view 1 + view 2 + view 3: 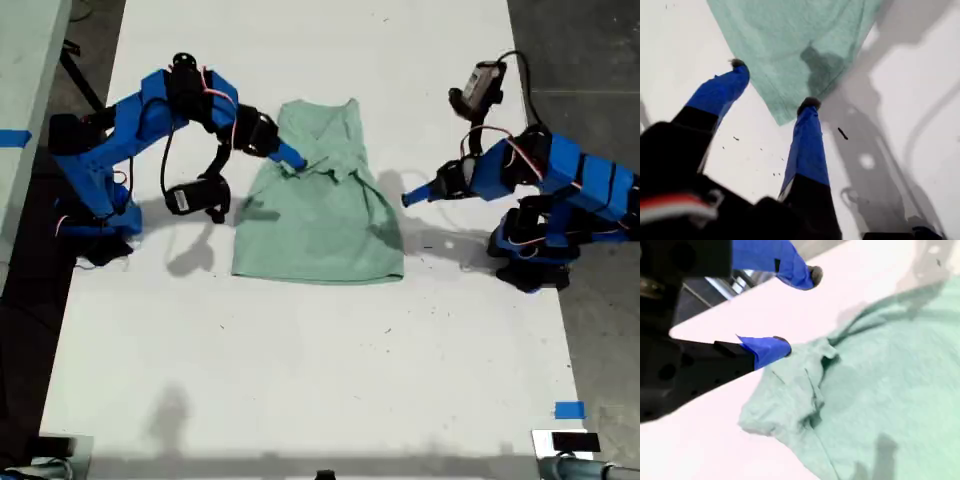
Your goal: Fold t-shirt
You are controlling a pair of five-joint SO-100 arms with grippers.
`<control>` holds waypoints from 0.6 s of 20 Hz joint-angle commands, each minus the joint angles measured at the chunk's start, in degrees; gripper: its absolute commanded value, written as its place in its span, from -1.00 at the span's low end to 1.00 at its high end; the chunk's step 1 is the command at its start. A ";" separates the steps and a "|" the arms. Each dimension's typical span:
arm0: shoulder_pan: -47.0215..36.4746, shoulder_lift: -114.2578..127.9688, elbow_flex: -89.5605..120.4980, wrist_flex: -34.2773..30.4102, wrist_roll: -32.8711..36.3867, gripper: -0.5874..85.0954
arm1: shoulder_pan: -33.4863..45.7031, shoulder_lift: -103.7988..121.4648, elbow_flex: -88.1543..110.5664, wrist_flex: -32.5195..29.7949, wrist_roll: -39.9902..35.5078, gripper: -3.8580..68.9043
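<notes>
White tabletop filling most of the exterior view, grey floor along both sides. One pale mint-green t-shirt lying mid-table towards the far edge, hem nearest the camera, upper part narrowed and bunched. Two blue arms, one at each side of the exterior view, so two grippers in all. At the exterior view's right, my first gripper just off the shirt's side edge, apart from the cloth; at the exterior view's left, my second gripper over the rumpled sleeve area. Jaw gaps hard to read from that distance; clear only from the wrist cameras. First wrist view: two blue fingers spread wide, holding nothing, a corner of the shirt lying ahead between the tips. Second wrist view: jaws likewise spread wide and empty, one fingertip right at the edge of a folded-over, creased flap of cloth, contact not certain, the other raised clear above the table. Two scraps of blue tape seen only in the exterior view.
</notes>
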State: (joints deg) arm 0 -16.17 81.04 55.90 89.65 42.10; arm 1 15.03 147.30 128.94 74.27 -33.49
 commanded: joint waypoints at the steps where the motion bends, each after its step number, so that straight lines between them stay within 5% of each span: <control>1: 5.45 3.69 6.06 -1.05 -3.16 -0.46 | -2.81 0.97 4.39 -3.60 1.14 -0.01; 12: 12.66 4.13 17.40 -7.73 -12.83 -0.46 | -2.37 -6.33 19.78 -19.78 0.79 -0.02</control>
State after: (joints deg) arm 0 -4.66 81.21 72.25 83.94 30.94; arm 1 13.18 143.17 149.24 57.39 -33.05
